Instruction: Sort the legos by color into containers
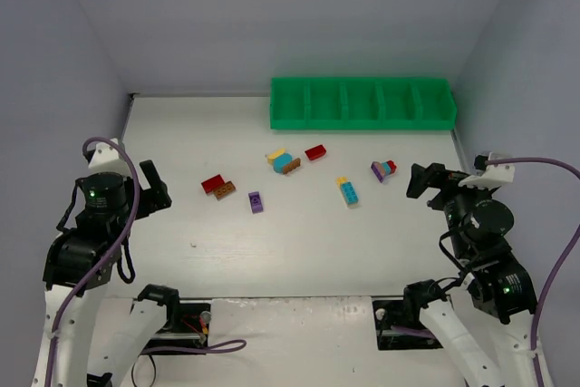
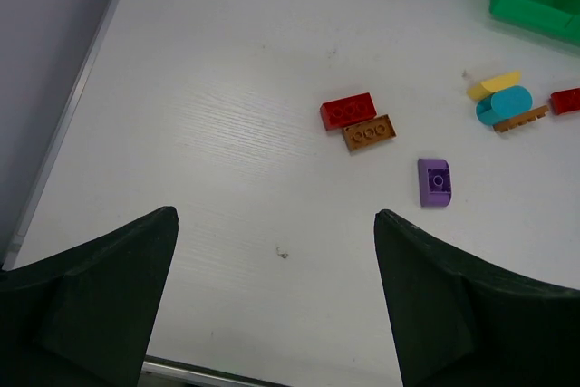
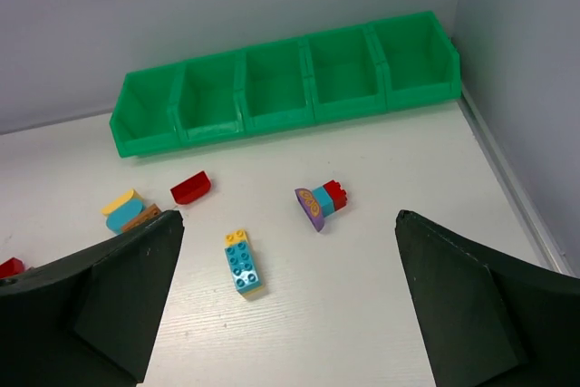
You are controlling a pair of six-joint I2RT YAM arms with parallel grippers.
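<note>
The legos lie scattered on the white table. A red and brown pair [image 1: 218,187] [image 2: 359,123] and a purple brick [image 1: 256,202] [image 2: 434,180] are on the left. A yellow, blue and brown stack [image 1: 283,162] [image 2: 504,104] and a red brick [image 1: 315,152] [image 3: 191,188] sit in the middle. A blue and yellow brick [image 1: 347,190] [image 3: 241,262] and a purple, blue and red stack [image 1: 383,169] [image 3: 321,203] lie to the right. The green containers [image 1: 361,103] [image 3: 281,95] stand empty at the back. My left gripper [image 1: 151,186] [image 2: 276,219] and right gripper [image 1: 424,180] [image 3: 290,224] hover open, holding nothing.
Grey walls close in the table on the left, right and back, with a raised edge strip [image 2: 68,120] along the left side and another edge strip [image 3: 507,178] along the right. A small dark speck [image 2: 283,252] marks the table near the left gripper.
</note>
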